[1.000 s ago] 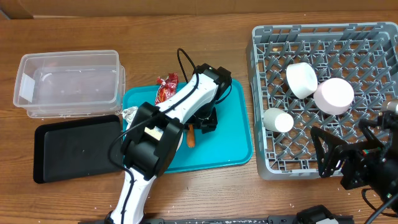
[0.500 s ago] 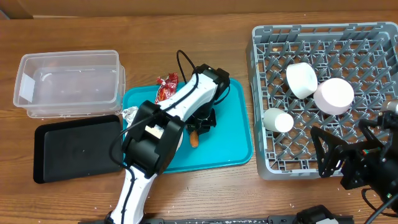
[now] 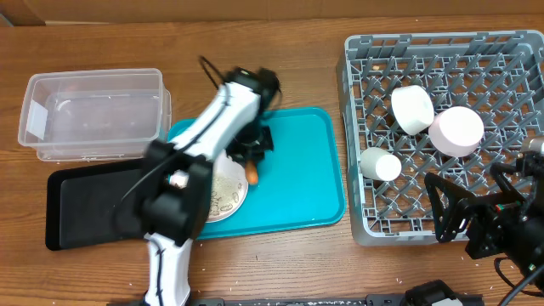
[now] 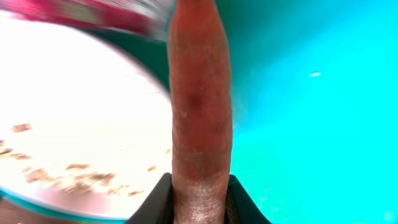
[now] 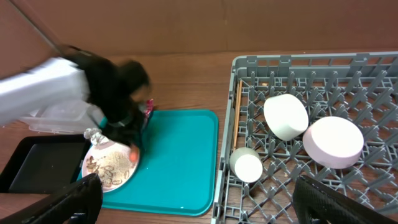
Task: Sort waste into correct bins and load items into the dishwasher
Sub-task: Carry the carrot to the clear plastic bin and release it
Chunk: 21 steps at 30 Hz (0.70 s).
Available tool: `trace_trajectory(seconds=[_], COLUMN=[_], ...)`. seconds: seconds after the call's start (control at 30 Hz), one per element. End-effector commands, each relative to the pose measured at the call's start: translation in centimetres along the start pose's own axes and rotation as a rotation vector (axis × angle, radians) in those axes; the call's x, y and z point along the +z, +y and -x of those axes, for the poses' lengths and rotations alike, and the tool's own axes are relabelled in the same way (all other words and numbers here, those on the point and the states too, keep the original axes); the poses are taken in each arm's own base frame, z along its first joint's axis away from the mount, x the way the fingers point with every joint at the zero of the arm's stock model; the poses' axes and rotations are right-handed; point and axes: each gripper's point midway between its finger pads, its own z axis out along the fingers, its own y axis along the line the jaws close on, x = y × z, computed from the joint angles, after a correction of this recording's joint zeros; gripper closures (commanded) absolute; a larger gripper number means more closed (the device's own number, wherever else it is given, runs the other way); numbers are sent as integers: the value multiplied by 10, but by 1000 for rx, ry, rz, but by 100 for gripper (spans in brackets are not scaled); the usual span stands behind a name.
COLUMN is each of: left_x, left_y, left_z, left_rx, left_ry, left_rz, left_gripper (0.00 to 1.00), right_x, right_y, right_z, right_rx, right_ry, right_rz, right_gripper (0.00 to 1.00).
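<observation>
- The left hand was clamped tight on an orange-brown stick, pinching its lower end!
- From overhead, the stick hung above the teal tray, just at the 3 o'clock edge of the crumb-speckled plate.
- That plate sat at the tray's 9 o'clock side.
- The right hand hovered with its fingers spread well apart, at the 6 o'clock edge of the grey rack.
- The rack, at the tabletop's 3 o'clock, carried a white bowl, a pink bowl and a small cup.
</observation>
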Motion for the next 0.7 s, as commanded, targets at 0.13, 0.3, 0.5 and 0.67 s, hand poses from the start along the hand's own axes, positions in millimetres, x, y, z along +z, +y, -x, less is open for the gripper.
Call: trace_trajectory(seconds=[0.13,0.3,0.5,0.67], left_x=[-114,-141,-146,-149], left_y=[66,135,193,227], left_z=[17,35,69,92], left_rx=[-130,-351,-553,-760], left_ry=[-310,-434,-509,-574], left_rz=[-124,-87,-106,-155], left_gripper=[76,81,81,77], right_x=[-1,-1,-1,-1], right_y=[0,0,0,0], right_z=[2,2,2,2], right_rx=[0,0,0,0], right_ry=[-9,-9,-9,-9], right_rz=[-3,-3,-3,-3], right_gripper=[0,0,0,0])
